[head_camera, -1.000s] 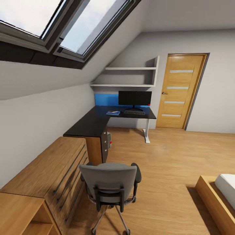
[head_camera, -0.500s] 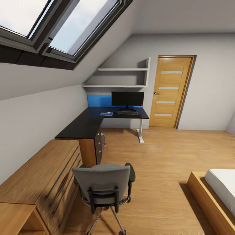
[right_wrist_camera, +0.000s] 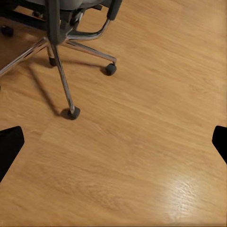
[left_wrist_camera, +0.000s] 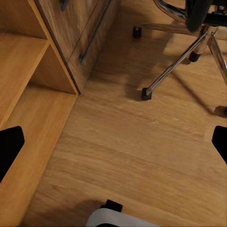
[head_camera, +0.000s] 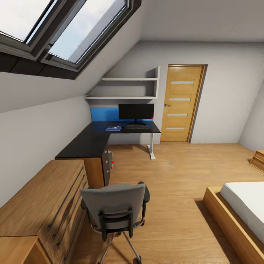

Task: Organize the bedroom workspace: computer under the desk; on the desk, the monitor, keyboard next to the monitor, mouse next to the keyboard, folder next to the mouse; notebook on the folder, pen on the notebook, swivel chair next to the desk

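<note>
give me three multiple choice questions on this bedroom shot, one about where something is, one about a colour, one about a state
1. Where is the swivel chair?
A. pushed in under the desk
B. out on the floor, apart from the desk, beside the wooden drawer chest
C. against the door

2. What colour is the folder on the desk?
A. red
B. green
C. blue

3. What state is the door in?
A. shut
C. wide open
B. off its hinges

Answers:
1. B: the head view shows the chair standing on bare floor next to the drawer chest, well short of the desk.
2. C: a small bright blue rectangle lies on the black top, beside the keyboard in front of the monitor.
3. A: the wooden door sits flush in its frame, with no gap.
</note>
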Available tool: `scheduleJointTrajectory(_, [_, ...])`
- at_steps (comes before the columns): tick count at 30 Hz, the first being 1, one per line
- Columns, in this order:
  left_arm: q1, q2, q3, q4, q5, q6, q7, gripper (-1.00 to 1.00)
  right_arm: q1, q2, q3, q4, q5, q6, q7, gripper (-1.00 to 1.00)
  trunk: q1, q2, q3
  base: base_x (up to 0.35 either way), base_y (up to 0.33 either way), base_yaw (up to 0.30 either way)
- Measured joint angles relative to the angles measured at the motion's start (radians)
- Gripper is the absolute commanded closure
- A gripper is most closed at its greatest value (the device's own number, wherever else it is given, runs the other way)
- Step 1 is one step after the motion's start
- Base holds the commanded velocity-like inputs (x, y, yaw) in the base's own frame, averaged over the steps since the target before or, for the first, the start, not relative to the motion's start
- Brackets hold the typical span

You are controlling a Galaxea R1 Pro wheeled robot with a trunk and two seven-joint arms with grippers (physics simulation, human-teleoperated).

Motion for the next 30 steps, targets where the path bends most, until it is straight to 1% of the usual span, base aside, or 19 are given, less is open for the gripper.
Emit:
scheduleJointTrajectory(10, [0.0, 0.0, 0.0, 0.0, 0.0, 0.001, 0.0, -1.0, 0.0, 0.0, 0.0, 0.0, 0.0, 0.0, 0.0, -1.0, 0.0, 0.0, 0.0, -0.095, 0.114, -0.008])
scheduleJointTrajectory(24, [0.0, 0.0, 0.0, 0.0, 0.0, 0.002, 0.0, -1.0, 0.0, 0.0, 0.0, 0.0, 0.0, 0.0, 0.0, -1.0, 0.0, 0.0, 0.0, -0.073, 0.023, 0.0])
scheduleJointTrajectory(30, [0.0, 0.0, 0.0, 0.0, 0.0, 0.001, 0.0, -1.0, 0.0, 0.0, 0.0, 0.0, 0.0, 0.0, 0.0, -1.0, 0.0, 0.0, 0.0, -0.146, 0.168, 0.0])
